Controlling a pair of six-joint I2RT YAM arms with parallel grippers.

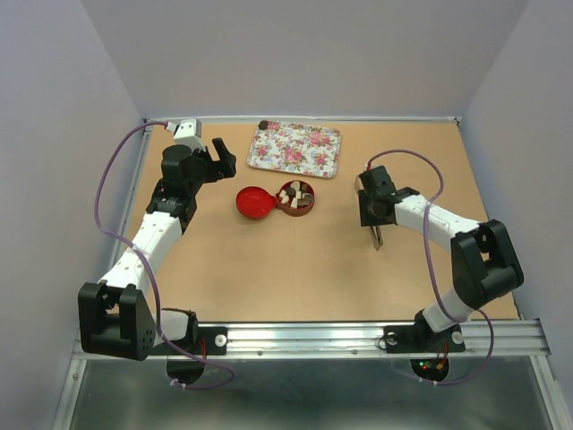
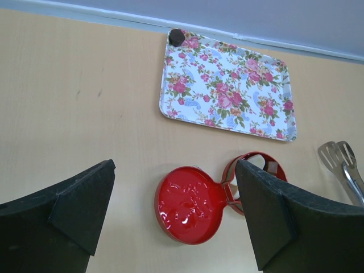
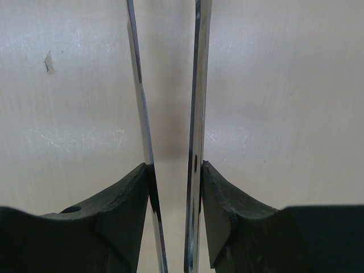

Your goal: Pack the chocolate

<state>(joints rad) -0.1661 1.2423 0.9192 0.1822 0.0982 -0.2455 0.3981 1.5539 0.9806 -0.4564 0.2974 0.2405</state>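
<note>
R end effector pinches tongs, likely for lifting tiny pieces. L end effector spread above lid. Most chocolate sits in open tin, ctr tabletop; one dark piece on tray, far-left corner.

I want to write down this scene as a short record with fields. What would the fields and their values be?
tin: round red tin, open, its lid lying beside it
chocolates in tin: several pieces, brown and cream
stray chocolate: one dark piece at the far left corner of the flowered tray
left gripper: open, holding nothing
right gripper: shut on the metal tongs, away from the tin
</note>
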